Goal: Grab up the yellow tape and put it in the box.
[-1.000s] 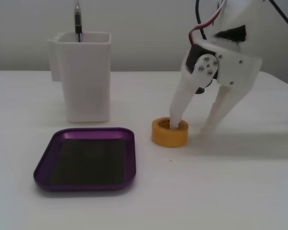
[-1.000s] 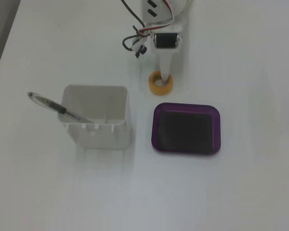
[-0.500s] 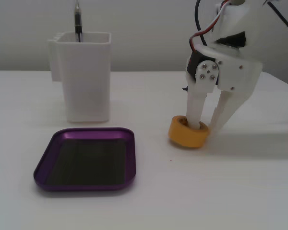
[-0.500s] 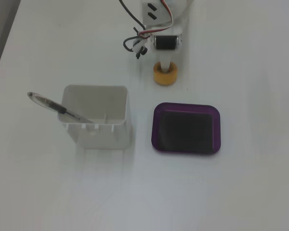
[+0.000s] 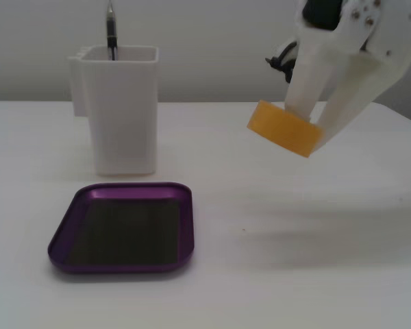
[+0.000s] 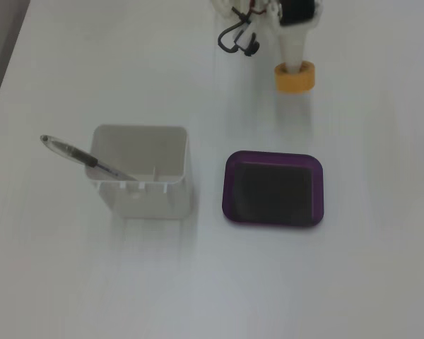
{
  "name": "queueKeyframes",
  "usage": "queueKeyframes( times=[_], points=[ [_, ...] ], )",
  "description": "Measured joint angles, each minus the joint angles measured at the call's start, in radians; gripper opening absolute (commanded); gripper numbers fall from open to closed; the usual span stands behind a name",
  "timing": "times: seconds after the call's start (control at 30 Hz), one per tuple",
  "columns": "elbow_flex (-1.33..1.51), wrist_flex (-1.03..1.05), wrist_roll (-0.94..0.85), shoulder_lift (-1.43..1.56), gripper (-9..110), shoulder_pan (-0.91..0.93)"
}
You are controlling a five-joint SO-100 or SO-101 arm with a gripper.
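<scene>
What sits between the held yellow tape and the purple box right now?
Nothing: in both fixed views only bare table separates the yellow tape from the box.

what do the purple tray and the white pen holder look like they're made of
The purple tray looks like anodized metal: its rim has a satin metallic sheen, and its bottom is dark and flat. The white pen holder looks like molded plastic: opaque, matte, thick even walls. Neither can be settled from looks alone.

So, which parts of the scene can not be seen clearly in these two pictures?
- Gripper: its upper body and the arm are cut off by the top edge in both fixed views.
- Yellow tape: hollow core hidden by a finger.
- Pen: lower part hidden inside the white container.
- Purple tray: fully visible.
</scene>
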Motion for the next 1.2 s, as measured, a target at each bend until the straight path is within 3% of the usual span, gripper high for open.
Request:
queueKeyframes(
  times=[0.33, 0.63, 1.2],
  points=[
    [-0.015, -0.107, 0.0, -0.015, -1, -0.094],
    [-0.144, -0.328, 0.0, -0.388, -1, -0.091],
    [-0.549, -0.374, 0.0, -0.902, 0, 0.055]
  ],
)
